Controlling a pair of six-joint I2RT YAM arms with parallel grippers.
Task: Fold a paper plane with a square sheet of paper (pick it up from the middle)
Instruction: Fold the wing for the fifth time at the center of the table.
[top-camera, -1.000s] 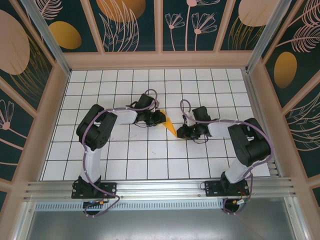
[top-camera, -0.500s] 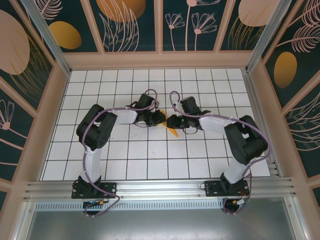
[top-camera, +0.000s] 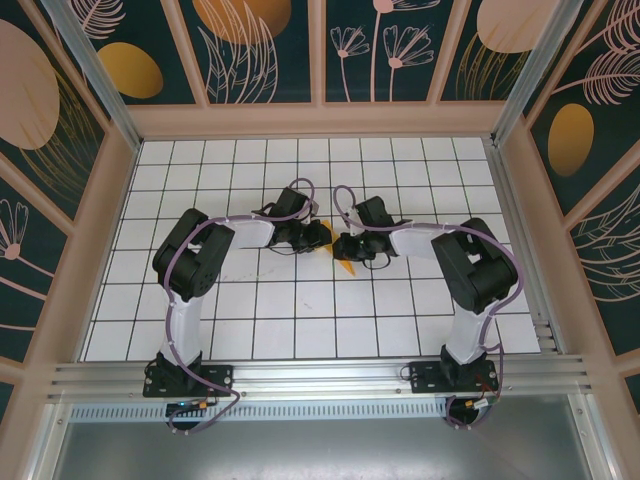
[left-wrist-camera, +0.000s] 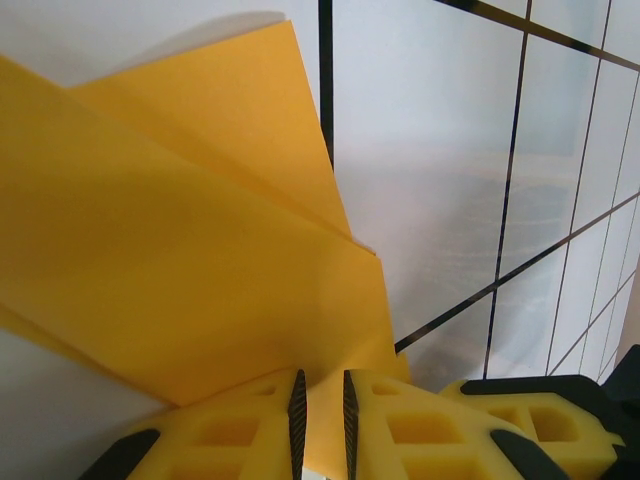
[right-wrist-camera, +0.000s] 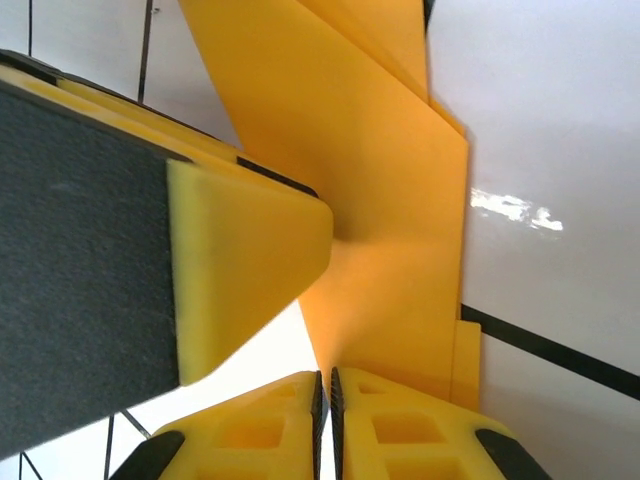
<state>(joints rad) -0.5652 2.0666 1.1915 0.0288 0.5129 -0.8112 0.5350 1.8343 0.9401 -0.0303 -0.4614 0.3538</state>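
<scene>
I count one folded sheet of paper (left-wrist-camera: 200, 270) between two end effectors, the left end effector (left-wrist-camera: 320, 385) and the right end effector (right-wrist-camera: 325, 380), and one table (top-camera: 300, 315).

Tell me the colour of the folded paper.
Plain orange-yellow; the paper shows clearest in the left wrist view.

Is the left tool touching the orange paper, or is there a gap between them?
Touching. In the left wrist view the orange paper runs down under the fingertips of the left tool, not pinched between them.
</scene>
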